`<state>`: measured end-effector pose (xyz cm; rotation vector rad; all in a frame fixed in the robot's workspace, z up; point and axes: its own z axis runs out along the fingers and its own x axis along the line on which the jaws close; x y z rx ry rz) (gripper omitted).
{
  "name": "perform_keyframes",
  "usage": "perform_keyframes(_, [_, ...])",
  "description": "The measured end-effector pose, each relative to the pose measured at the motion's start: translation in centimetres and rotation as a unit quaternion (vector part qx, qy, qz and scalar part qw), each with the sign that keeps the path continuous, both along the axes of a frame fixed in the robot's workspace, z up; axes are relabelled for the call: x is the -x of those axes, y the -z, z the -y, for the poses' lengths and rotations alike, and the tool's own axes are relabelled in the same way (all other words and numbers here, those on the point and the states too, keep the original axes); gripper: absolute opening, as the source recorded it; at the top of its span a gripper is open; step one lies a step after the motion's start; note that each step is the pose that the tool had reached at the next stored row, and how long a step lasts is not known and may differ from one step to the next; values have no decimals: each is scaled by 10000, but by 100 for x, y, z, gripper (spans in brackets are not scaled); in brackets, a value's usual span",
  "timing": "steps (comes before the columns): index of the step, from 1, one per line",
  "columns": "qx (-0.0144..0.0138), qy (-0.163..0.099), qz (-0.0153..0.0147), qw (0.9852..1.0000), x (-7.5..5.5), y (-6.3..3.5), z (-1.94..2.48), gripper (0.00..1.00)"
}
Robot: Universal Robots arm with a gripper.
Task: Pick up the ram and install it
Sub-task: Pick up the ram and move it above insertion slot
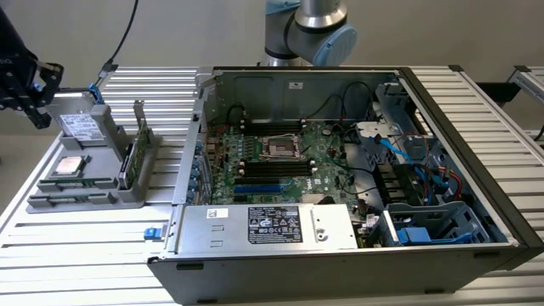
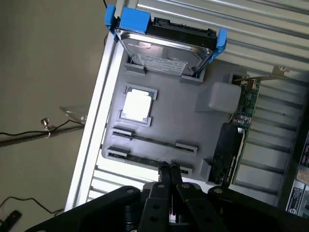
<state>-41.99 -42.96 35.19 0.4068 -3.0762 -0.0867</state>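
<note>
Gripper (image 2: 169,171) with both jaws pressed together and nothing held between them, poised over the edge of the grey tray (image 2: 183,111) farthest from the hard drive (image 2: 166,50); ram (image 2: 154,141) standing on edge in a long slot of that tray, well below the fingertips, no contact; processor (image 2: 137,106) between ram and hard drive; expansion card (image 2: 244,104) upright at the tray's side; tray lying to the exterior view's left of the open computer case (image 1: 281,86).
</note>
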Motion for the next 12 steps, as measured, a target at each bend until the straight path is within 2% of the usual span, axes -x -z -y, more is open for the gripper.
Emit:
perform_keyframes(3, [0, -272, 0, 9996, 0, 1, 0, 10])
perform_keyframes(6, [0, -542, 0, 9985, 0, 1, 0, 10])
perform_keyframes(9, [0, -814, 0, 9967, 0, 2, 0, 10])
perform_keyframes(12, [0, -1088, 0, 9941, 0, 3, 0, 10])
